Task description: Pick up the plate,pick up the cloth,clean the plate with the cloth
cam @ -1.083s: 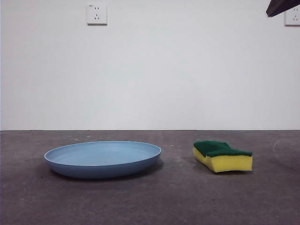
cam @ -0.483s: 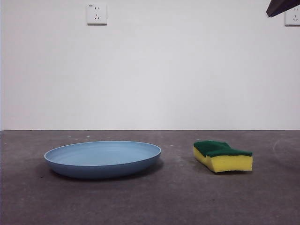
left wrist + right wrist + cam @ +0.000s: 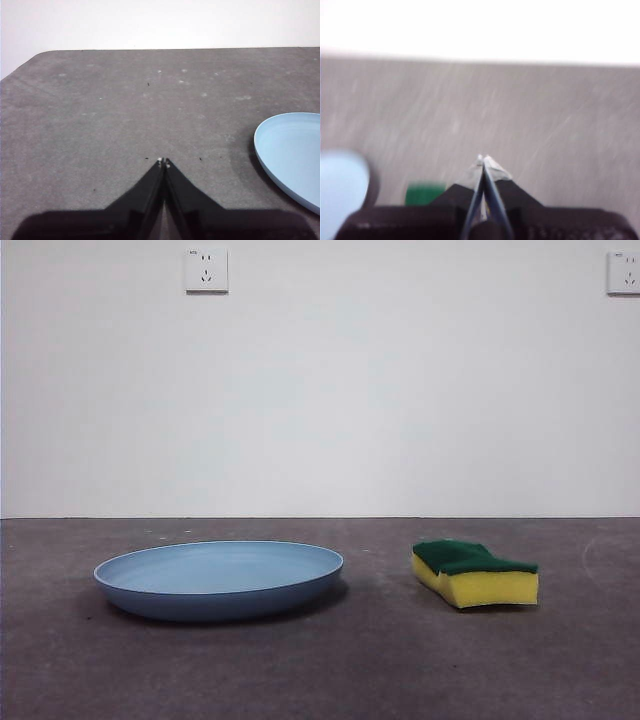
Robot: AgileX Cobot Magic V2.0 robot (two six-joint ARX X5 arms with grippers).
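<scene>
The plate (image 3: pixel 219 578) lay flat on the worktop (image 3: pixel 350 670), the cloth (image 3: pixel 475 573) well apart at its 3 o'clock. Both grippers hung above bare worktop, touching nothing: left gripper (image 3: pixel 163 161) pressed together, right gripper (image 3: pixel 482 159) likewise, blurred.

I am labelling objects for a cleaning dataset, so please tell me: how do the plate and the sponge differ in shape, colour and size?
The plate is round, wide and shallow, while the sponge is a small block with wavy sides. The plate is one light blue; the sponge is yellow with a dark green top layer. The plate spans far more table than the sponge. Both rest apart on the grey table, and no gripper touches either one.
</scene>
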